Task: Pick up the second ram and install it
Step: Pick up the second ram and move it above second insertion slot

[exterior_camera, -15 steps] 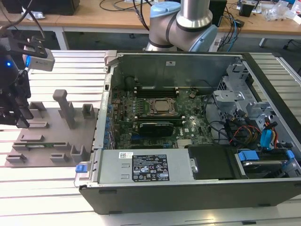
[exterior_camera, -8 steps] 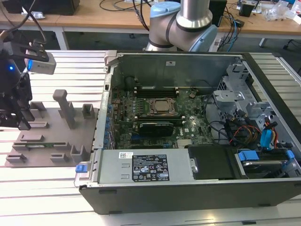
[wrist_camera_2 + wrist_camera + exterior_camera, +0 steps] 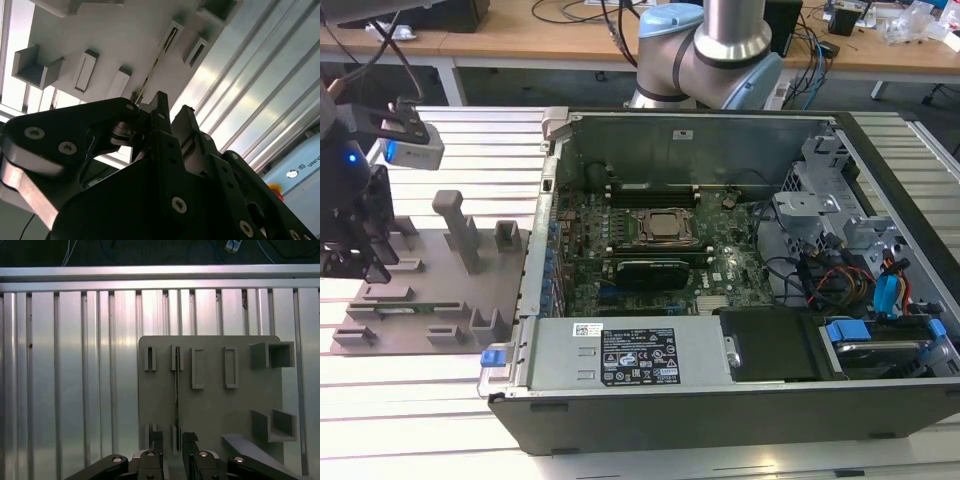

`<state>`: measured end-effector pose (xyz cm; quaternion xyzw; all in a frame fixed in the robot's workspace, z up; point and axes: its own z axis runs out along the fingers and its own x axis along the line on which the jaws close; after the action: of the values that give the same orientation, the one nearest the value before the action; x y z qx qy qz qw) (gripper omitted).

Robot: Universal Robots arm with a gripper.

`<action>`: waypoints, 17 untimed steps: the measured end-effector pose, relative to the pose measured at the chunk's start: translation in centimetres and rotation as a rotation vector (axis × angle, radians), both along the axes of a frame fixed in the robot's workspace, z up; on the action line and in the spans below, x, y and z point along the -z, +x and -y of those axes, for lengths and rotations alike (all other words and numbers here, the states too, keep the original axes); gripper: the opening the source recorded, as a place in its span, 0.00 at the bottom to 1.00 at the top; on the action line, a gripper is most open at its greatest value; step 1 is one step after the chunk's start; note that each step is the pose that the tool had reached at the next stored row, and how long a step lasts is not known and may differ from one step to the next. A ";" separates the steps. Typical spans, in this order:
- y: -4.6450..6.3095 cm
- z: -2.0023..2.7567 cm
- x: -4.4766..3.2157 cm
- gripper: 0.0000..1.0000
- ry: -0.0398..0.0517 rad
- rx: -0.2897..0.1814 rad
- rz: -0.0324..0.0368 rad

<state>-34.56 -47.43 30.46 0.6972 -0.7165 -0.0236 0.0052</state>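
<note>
The second ram (image 3: 176,385) is a thin green stick standing on edge in the slots of a grey holder plate (image 3: 210,410). The second wrist view shows it as a narrow line (image 3: 150,75), and the exterior view as a low strip (image 3: 405,309) near the plate's front. My gripper (image 3: 172,442) hovers over one end of the stick, in line with it. Its black fingers (image 3: 157,440) are open, a narrow gap apart, with nothing between them. The gripper (image 3: 348,235) is at the exterior view's far left, and its fingertips (image 3: 162,107) point at the plate.
An open computer case (image 3: 620,355) lies to the exterior view's right of the holder plate. Inside are the green motherboard (image 3: 720,275), the CPU socket (image 3: 665,228) and dark memory slots (image 3: 650,188). Grey holder blocks (image 3: 455,225) rise from the plate. The ribbed aluminium table (image 3: 75,365) surrounds everything.
</note>
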 end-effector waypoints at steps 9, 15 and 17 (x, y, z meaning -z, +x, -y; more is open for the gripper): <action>-0.1 0.01 1.80 0.30 0.0000 -0.005 0.0000; -0.1 0.00 2.55 0.30 0.0001 -0.009 0.0000; -0.1 0.00 2.74 0.30 0.0001 -0.010 0.0000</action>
<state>-34.66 -47.44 27.72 0.7007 -0.7131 -0.0236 0.0053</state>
